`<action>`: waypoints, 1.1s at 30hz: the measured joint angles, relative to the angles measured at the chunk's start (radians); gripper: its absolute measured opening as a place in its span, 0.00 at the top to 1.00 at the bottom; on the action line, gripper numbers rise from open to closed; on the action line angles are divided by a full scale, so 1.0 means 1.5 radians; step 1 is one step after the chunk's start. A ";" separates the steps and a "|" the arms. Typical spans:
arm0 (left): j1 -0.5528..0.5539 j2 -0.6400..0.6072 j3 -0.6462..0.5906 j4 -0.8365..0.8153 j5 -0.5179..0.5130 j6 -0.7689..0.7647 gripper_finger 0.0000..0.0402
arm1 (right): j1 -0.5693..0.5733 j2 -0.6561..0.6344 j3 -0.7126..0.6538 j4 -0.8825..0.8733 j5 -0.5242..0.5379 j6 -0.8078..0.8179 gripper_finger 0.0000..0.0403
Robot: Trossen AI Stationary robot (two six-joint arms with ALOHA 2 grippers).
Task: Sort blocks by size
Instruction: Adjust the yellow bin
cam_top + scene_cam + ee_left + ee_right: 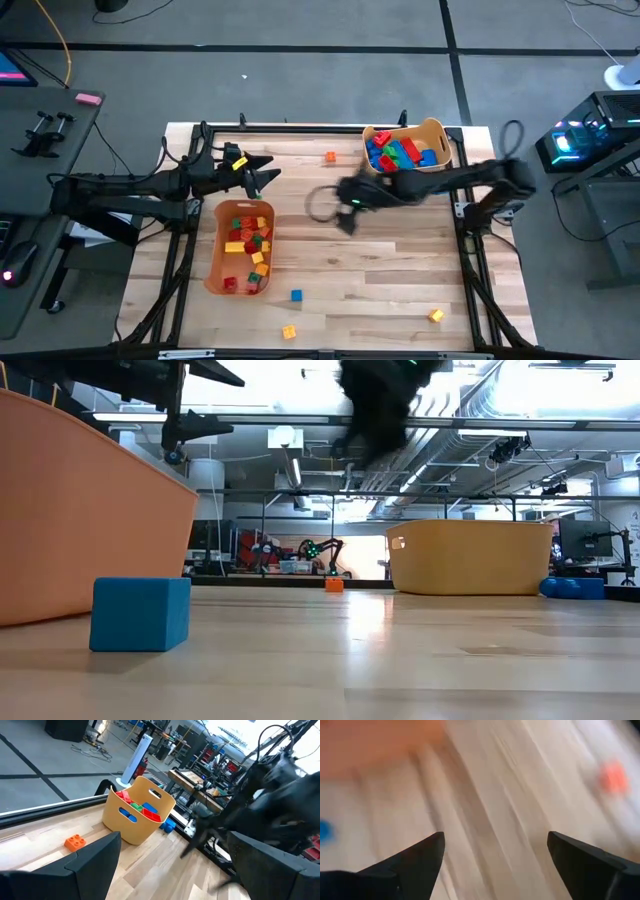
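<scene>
Small blocks fill the orange bin point(240, 245), and larger blocks lie in the tan bin point(405, 148) at the far right. Loose blocks rest on the table: an orange one point(330, 156) near the far edge, a blue one point(296, 295), a yellow one point(289, 331) and another point(436, 316) near the front. My right gripper point(328, 205) hangs blurred over the table's middle between the two bins, open, with nothing between its fingers point(495, 842). My left gripper point(268, 172) waits open above the orange bin's far end.
Bare wood lies between the two bins. In the low view the blue block point(140, 613) stands beside the orange bin's wall point(80, 510), with the tan bin point(470, 557) farther back. The table's frame rails point(470, 260) run along both sides.
</scene>
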 joint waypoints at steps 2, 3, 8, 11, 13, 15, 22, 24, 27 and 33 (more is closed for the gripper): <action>0.000 0.000 0.000 0.000 0.000 0.000 0.13 | 0.000 -0.075 -0.116 -0.017 0.023 0.081 0.14; 0.000 0.000 0.000 0.000 0.000 0.000 0.13 | 0.000 -0.120 -0.170 -0.026 0.034 0.132 0.15; 0.000 0.000 0.000 0.000 -0.021 0.000 0.13 | -0.002 -0.287 -0.370 -0.176 0.067 0.464 0.15; 0.000 0.000 0.000 0.001 -0.039 0.000 0.13 | -0.029 -0.332 -0.415 -0.279 0.069 0.633 0.15; 0.000 0.000 0.000 0.002 -0.049 0.000 0.13 | -0.058 -0.334 -0.432 -0.322 0.071 0.673 0.15; 0.000 0.000 0.000 0.002 -0.052 0.000 0.13 | -0.093 -0.331 -0.441 -0.349 0.085 0.683 0.15; 0.000 0.000 0.000 0.002 -0.054 0.005 0.13 | -0.229 -0.282 -0.455 -0.335 0.171 0.656 0.15; 0.000 0.000 0.000 0.003 -0.054 0.004 0.13 | -0.261 -0.269 -0.455 -0.317 0.190 0.621 0.15; 0.000 0.000 0.000 0.003 -0.053 0.003 0.13 | -0.304 -0.240 -0.455 -0.311 0.195 0.579 0.16; 0.000 0.000 0.000 0.003 -0.053 0.003 0.13 | -0.354 -0.175 -0.455 -0.239 0.175 0.484 0.29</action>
